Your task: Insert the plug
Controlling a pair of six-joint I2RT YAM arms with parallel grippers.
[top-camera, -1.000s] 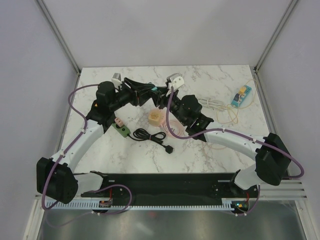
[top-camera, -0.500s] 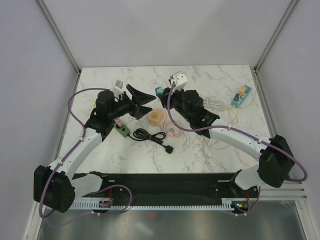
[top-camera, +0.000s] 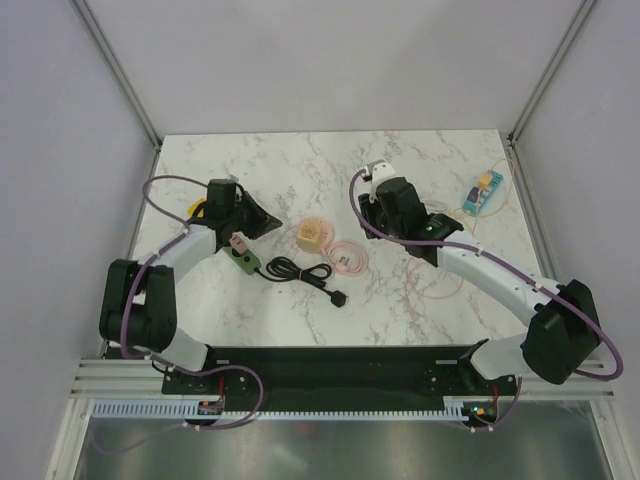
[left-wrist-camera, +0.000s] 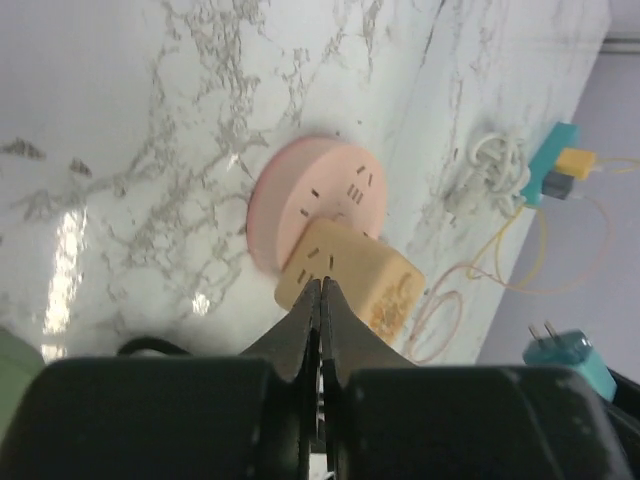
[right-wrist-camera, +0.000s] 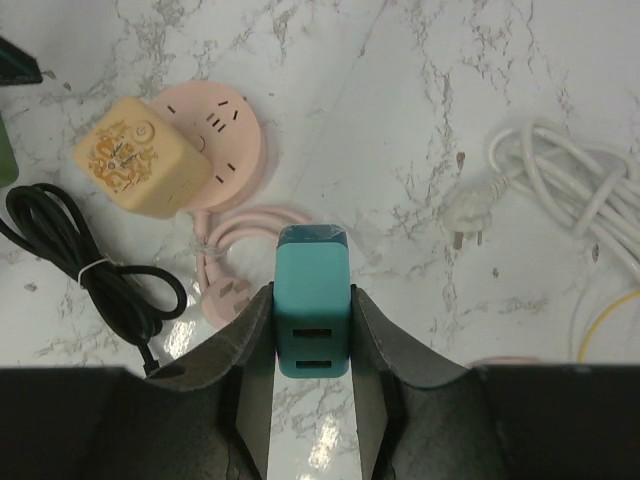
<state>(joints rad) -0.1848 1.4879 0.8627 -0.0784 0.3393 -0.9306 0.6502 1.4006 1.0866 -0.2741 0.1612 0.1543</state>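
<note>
Two claws: the right claw [right-wrist-camera: 312,293] pinches the plug [right-wrist-camera: 312,320], near the socket [right-wrist-camera: 236,122] but not over it; the left claw [left-wrist-camera: 320,300] is pressed together, empty. Best to line prongs over free slots, clear of the adapter [right-wrist-camera: 140,168], then push straight.

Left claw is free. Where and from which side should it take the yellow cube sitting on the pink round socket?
Probably across two opposite flat side walls of the yellow cube, coming down from above: it is boxy, its sides parallel, and it stands proud of the low pink socket with nothing over it. The shut left claw must open first.
</note>
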